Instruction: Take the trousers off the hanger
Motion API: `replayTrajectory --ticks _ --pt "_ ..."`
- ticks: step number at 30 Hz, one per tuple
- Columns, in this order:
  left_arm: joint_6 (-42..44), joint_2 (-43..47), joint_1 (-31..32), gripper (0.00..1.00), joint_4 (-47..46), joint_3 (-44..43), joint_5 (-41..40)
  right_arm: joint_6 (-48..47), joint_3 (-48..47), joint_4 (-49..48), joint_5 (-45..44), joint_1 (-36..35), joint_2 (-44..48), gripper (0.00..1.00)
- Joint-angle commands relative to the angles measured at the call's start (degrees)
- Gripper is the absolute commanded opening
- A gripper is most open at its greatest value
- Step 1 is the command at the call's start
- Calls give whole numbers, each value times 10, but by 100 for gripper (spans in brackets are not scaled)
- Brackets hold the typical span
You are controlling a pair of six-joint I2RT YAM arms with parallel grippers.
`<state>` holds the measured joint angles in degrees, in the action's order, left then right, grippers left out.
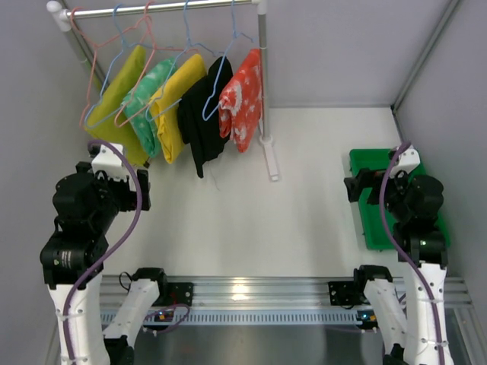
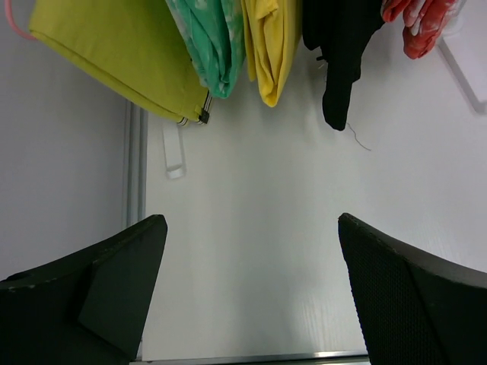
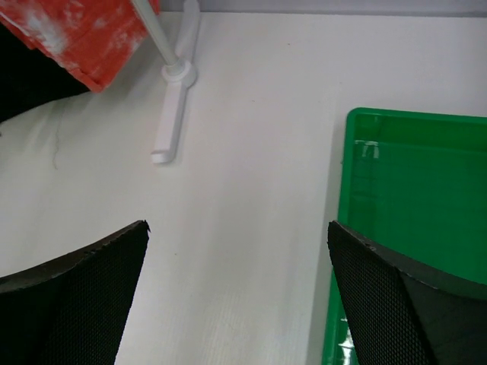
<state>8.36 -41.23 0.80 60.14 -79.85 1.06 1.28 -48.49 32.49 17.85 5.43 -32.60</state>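
While left hand [image 2: 253, 220] and right hand [image 3: 237, 224] gape, folded black trousers [image 1: 202, 122] and red-orange trousers [image 1: 243, 103] drape wire hangers [image 1: 221, 67].

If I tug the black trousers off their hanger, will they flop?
Probably floppy: the black trousers drape limp over their hanger, one end dangling. Likely light, since thin wire carries them. The hanger may swing when tugged.

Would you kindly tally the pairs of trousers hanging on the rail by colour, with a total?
Yellow pairs: 2
Green patterned pair: 1
Black pair: 1
Red-orange patterned pair: 1
Total: 5
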Motion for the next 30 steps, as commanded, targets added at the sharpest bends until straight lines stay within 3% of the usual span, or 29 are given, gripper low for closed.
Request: replayTrajectory --ticks 1,4,9,14,15,19,24,30 --pt "-13 -7 -4 99 25 -2 13 96 -53 -43 74 7 -32 100" --pt "-20 -1 -4 99 11 26 14 193 -115 -91 140 -16 -110 100" --pt "-41 -3 -4 99 -7 36 16 231 -324 -101 90 -160 -245 99" --pt "-53 12 -4 99 -26 34 20 346 -399 -169 75 -219 -332 99" --pt "-54 14 -4 99 -27 39 20 372 -401 -230 69 -247 -340 97" --pt "-56 8 -4 99 -27 48 11 467 -461 -317 12 -323 -439 83" --pt "-56 5 -4 99 -27 34 5 460 -635 -285 -52 -400 -583 79" --pt "-44 4 -4 99 -13 14 -4 468 -745 -281 -109 -432 -716 74"
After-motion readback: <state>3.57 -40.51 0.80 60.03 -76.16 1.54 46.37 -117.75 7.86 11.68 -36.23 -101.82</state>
